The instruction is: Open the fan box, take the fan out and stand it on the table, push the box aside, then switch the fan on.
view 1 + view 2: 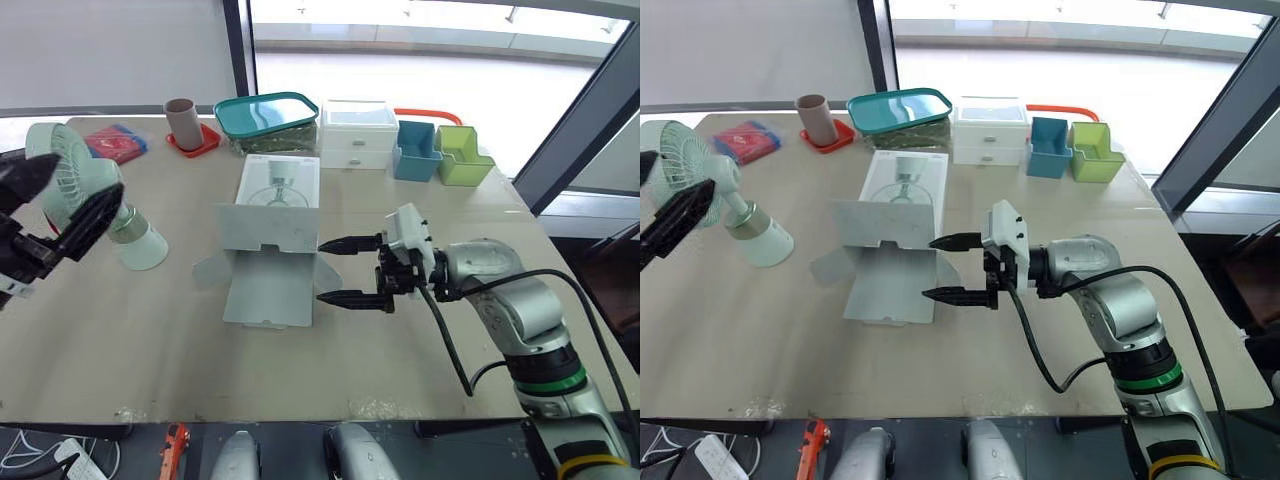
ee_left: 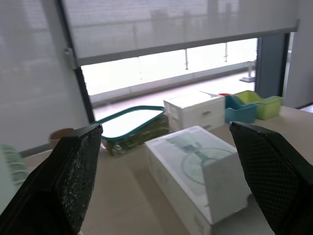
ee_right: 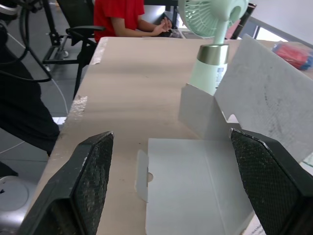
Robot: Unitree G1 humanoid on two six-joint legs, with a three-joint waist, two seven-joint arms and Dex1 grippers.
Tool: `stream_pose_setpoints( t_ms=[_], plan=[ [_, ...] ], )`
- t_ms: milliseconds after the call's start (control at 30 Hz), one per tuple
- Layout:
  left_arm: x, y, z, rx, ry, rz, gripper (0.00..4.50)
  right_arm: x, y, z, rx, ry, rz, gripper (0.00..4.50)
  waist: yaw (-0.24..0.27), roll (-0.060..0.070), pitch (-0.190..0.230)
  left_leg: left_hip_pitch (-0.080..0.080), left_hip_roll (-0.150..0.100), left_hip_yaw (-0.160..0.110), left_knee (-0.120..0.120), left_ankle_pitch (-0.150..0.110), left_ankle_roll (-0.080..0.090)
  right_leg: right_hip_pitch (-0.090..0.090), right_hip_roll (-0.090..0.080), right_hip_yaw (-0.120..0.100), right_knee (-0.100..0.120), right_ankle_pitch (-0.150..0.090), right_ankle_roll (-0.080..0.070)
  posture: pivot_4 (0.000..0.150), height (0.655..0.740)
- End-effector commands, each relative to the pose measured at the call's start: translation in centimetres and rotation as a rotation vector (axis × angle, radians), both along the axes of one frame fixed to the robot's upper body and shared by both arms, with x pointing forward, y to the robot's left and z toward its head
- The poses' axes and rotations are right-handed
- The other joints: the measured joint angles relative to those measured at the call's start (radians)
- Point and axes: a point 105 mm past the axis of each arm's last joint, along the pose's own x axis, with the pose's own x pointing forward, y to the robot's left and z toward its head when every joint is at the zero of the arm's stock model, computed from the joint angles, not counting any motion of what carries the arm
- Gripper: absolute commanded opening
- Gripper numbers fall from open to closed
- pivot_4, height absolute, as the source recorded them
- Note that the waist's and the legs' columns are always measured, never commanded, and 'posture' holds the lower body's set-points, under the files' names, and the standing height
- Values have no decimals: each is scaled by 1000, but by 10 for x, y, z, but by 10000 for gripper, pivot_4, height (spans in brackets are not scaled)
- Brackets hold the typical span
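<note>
The mint-green fan point(image 1: 78, 186) stands upright on its pale base at the table's left side, also seen as the fan point(image 3: 209, 58) in the right wrist view. My left gripper point(image 1: 85, 178) is open, its black fingers spread in front of the fan head and not closed on it. The white fan box point(image 1: 272, 212) lies in the middle with its front flaps folded out and the lid flap point(image 1: 270, 290) flat on the table. My right gripper point(image 1: 321, 271) is open just right of those flaps, fingertips pointing at the box. The left wrist view shows the box point(image 2: 193, 169) between the spread fingers.
Along the back edge stand a brown cup point(image 1: 185, 120) on a red coaster, a teal-lidded container point(image 1: 266, 113), a white drawer unit point(image 1: 358, 134), a blue bin point(image 1: 415, 151) and a green bin point(image 1: 463, 156). A red packet point(image 1: 116, 142) lies back left. A person in red point(image 3: 120, 14) sits beyond the table.
</note>
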Motion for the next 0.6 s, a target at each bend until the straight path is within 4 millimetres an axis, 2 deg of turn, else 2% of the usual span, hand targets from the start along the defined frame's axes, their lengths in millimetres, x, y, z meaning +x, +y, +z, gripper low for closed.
stream_pose_setpoints(
  t_ms=[33,100,200,300,467,600],
  plan=[
    [-7,-21,-23,78,112,-169,44285,8,-3,11,6,-50,-72,38923,-1,0,0,0,0,0,0,0,0,0,0,0,0,0,0,1500,7400],
    [-6,-20,-45,79,201,-214,44285,13,-7,9,-5,-50,-137,38923,-2,0,0,0,0,0,0,0,0,0,0,0,0,0,0,1500,7400],
    [-5,-14,-67,94,282,-229,44285,17,-9,5,-14,-30,-219,38923,1,0,0,0,0,0,-1,0,0,-1,1,0,0,0,-1,1500,7400],
    [-8,-13,-80,119,320,-261,44285,15,-9,-2,-28,0,-275,38923,1,0,0,0,1,0,-1,0,0,-1,1,0,0,-1,-1,1500,7400],
    [-3,-12,-80,120,304,-262,44285,14,-6,-11,-54,38,-324,38923,2,0,0,-1,1,0,-1,0,0,-1,1,0,0,-1,-1,1500,7400],
    [-3,-17,-81,121,301,-279,44285,26,-6,-16,-60,88,-425,38923,0,0,0,-1,1,0,-1,0,0,-1,1,0,0,-2,-1,1500,7400]
  ],
)
